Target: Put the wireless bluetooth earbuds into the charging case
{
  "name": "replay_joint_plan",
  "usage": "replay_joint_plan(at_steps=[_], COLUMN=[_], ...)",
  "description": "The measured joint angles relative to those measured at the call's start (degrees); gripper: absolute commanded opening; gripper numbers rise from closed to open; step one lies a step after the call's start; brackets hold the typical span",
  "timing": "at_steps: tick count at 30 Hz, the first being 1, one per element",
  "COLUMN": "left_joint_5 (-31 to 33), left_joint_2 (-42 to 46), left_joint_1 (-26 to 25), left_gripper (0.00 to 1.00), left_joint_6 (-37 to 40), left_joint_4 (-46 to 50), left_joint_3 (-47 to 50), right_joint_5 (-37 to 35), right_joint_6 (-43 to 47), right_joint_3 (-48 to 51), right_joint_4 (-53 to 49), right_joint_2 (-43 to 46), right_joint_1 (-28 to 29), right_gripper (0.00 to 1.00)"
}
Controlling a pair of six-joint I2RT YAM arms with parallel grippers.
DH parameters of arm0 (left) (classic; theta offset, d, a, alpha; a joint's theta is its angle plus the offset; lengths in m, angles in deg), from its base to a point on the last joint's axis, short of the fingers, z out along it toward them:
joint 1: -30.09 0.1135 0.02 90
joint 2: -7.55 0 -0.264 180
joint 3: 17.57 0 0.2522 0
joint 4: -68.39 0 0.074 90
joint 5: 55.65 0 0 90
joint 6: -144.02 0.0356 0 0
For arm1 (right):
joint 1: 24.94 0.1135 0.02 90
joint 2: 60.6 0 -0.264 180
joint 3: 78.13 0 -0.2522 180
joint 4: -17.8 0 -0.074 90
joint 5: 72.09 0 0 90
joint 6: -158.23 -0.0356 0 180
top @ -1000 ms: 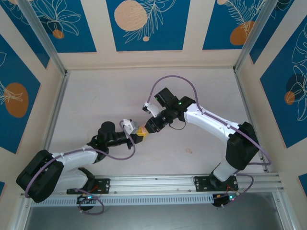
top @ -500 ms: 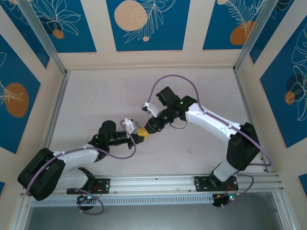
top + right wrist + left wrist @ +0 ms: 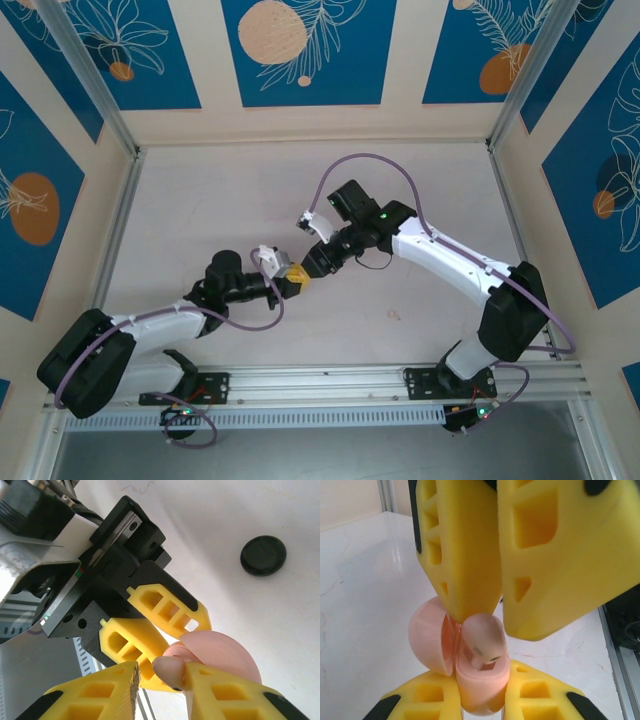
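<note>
Earbud (image 3: 481, 636) seemingly part-seated in case (image 3: 427, 637) clamped by left end effector (image 3: 481, 697); right end effector (image 3: 162, 674) grip indeterminate; lid unclosed.

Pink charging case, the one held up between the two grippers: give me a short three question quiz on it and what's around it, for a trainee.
1. True or false: the left gripper is clamped on the pink charging case, whose lid stands open.
2. What sits between the fingertips of the right gripper? A) a black earbud B) a pale pink earbud C) a black lid
3. In the right wrist view, what lies on the table beyond both grippers?
Key: 1 true; 2 B; 3 a round black case, lying flat with nothing touching it.
</note>
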Motion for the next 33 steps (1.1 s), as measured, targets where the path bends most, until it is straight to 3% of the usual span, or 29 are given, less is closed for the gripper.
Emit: replay_joint_plan(at_steps=[15,33], left_joint_5=[0.0,0.0], left_joint_2=[0.1,0.1], left_joint_1=[0.0,0.0], left_gripper=[0.15,0.15], left_joint_6=[0.0,0.2], left_joint_4=[0.2,0.7], left_joint_3=[-0.1,-0.3], right_joint_5=[-2.2,-3.3], right_joint_6=[-1.4,-2.9], right_joint_3=[0.0,-0.2], right_joint_4=[-0.2,-2.4], right_joint_2=[3.0,2.6], right_joint_1=[-0.6,0.3], right_gripper=[0.35,0.29])
